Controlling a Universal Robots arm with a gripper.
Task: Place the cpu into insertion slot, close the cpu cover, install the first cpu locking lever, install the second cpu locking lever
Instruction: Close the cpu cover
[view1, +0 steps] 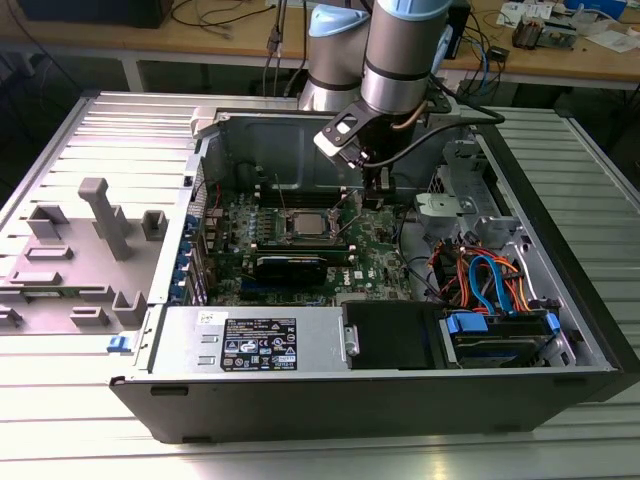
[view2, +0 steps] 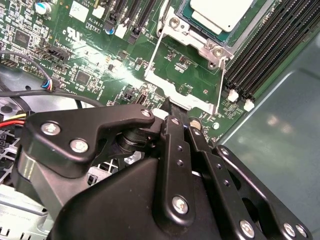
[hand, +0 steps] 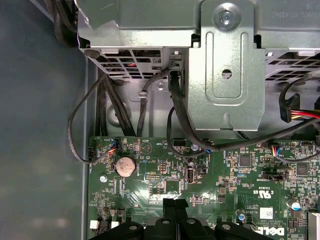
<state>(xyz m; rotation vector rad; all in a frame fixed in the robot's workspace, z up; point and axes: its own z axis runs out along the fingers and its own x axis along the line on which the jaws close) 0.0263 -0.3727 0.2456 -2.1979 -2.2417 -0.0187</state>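
The cpu (view1: 305, 225) lies silver side up in the insertion slot (view1: 285, 236) on the green board. In the second wrist view the cpu (view2: 220, 12) fills the insertion slot (view2: 187, 30). The cpu cover (view2: 162, 82) is swung up and away from it, with green board showing through its window. My gripper (view2: 172, 106) has its black fingers together at the cover's free edge and seems to touch it. In the exterior view the gripper (view1: 375, 190) hangs just to the exterior view's right of the socket. In the first wrist view the gripper (hand: 176, 201) is shut over the board.
Black memory slots (view2: 260, 55) run beside the socket. A grey metal drive cage (hand: 225, 75) and loose black cables (hand: 100, 115) crowd the case wall near the gripper. Orange and blue cables (view1: 480, 275) and the power supply (view1: 250, 340) fill the front. A grey fixture (view1: 100, 220) stands outside.
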